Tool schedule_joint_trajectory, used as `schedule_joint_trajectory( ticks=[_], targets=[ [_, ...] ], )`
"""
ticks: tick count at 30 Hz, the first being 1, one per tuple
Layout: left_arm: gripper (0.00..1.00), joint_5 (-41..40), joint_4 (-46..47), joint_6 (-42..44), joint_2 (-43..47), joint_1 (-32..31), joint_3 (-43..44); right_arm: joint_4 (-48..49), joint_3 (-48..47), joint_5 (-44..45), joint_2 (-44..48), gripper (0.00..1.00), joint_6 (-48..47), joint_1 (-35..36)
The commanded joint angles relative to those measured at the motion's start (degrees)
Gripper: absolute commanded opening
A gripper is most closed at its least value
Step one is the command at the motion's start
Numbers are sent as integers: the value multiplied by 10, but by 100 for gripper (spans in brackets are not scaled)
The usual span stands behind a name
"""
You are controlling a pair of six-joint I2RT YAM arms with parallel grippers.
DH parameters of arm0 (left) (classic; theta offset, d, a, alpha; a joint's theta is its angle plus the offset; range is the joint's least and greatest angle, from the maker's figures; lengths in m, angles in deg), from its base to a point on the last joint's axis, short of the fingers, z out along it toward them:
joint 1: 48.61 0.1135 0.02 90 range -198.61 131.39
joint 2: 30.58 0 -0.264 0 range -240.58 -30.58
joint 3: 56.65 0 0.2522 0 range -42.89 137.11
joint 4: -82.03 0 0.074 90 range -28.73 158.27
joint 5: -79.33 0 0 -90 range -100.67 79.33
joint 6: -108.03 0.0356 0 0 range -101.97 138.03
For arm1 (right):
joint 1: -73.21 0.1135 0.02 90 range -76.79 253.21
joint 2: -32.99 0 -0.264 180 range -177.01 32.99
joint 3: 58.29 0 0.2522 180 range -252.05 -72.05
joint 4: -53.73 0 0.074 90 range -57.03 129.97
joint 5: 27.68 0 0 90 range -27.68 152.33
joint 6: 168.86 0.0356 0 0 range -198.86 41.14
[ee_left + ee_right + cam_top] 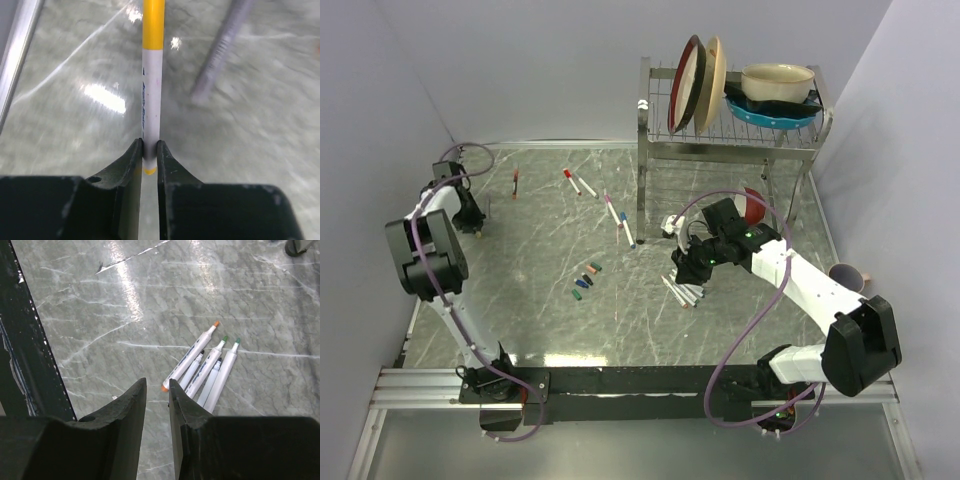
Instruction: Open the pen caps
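**Left wrist view.** Nearest the lens, your left gripper has its two dark fingers pressed against either side of a white pen barrel, pinching it just short of its yellow near end. The barrel runs straight away from the fingers. The yellow cap sits fitted on its far end. The pen lies low over the marbled table, though the blur leaves it unclear whether it touches the surface. A blurred grey bar slants across the far right.

**Right wrist view.** Your right gripper holds nothing, and its fingers stand a narrow slit apart above bare table. Just beyond them, to the right, lies a bundle of uncapped pens, side by side and touching. One of them has an orange tip and two have green tips.

**Top view.** The left gripper is at the far left of the table. The right gripper hovers right of centre, just on the far side of the uncapped pens. The loose caps, in several colours, form a small cluster near the table's centre, well apart from both grippers. Several capped pens lie scattered toward the far edge, between the left arm and the dish rack. The rack stands at the far right and holds plates and bowls.
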Motion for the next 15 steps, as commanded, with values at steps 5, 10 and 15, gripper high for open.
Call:
schedule_joint_trajectory(
  ticks=[5,10,15],
  targets=[
    [1,193,115,-96,235,5,-100,2,-17,-55,48,33,-28,-1],
    [1,387,319,-210,401,-26,-305,43,8,-74,91,33,-17,-7],
    [1,391,527,-336,554,-143,-492,69,22,-115,111,36,1,-24]
  ],
)
